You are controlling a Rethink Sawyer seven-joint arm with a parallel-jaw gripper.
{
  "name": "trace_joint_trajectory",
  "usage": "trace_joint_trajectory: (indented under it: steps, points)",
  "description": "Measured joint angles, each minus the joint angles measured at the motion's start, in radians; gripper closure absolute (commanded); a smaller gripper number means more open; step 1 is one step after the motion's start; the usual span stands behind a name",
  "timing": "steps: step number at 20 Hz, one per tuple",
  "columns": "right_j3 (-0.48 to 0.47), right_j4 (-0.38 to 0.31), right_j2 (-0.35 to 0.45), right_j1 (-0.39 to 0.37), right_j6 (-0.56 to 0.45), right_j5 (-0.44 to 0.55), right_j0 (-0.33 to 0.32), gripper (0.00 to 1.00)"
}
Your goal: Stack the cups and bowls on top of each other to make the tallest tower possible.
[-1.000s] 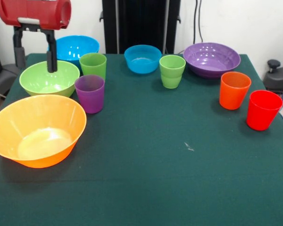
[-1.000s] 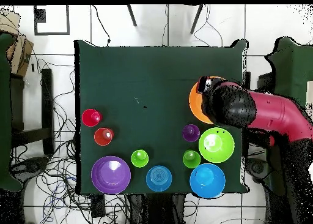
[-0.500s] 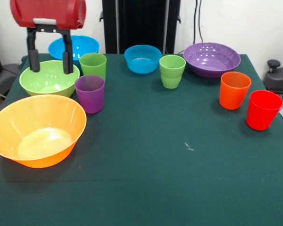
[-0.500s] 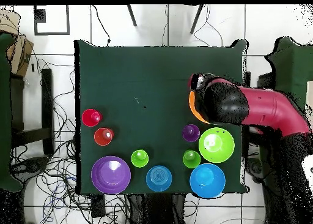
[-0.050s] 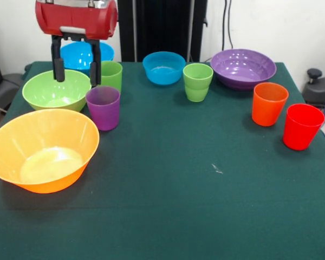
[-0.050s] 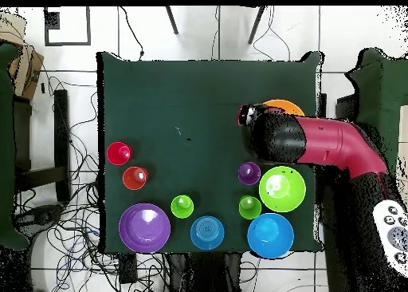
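Front view shows the claw (image 5: 76, 72) hanging with its two black fingers (image 5: 58, 67) spread apart and holding nothing, high above the right side of the orange bowl near the table's (image 5: 206, 206) left edge. Just behind the lime green bowl sit the large blue bowl (image 5: 78, 54) at the far left corner and a green cup (image 5: 111, 75). A purple cup (image 5: 103, 107) stands just beside the green bowl, and the big orange bowl (image 5: 42, 149) rests at the left edge, nearer the front. Along the far edge are the smaller blue bowl (image 5: 163, 67), a second green cup (image 5: 197, 81) and the purple bowl (image 5: 242, 67). An orange cup (image 5: 268, 103) and a red cup (image 5: 301, 125) stand near the right edge. Nothing is stacked.
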Motion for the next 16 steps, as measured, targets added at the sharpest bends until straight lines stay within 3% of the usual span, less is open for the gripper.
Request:
trace_joint_trajectory:
  steps: [3, 12, 16]
  points:
    - [-0.001, 0.0, -0.023, 0.011, 0.0, 0.0, 0.012, 0.0]
    - [-0.01, 0.0, -0.12, 0.164, 0.0, -0.086, 0.051, 0.0]
    - [-0.011, 0.001, -0.158, 0.198, 0.0, -0.105, 0.078, 0.0]
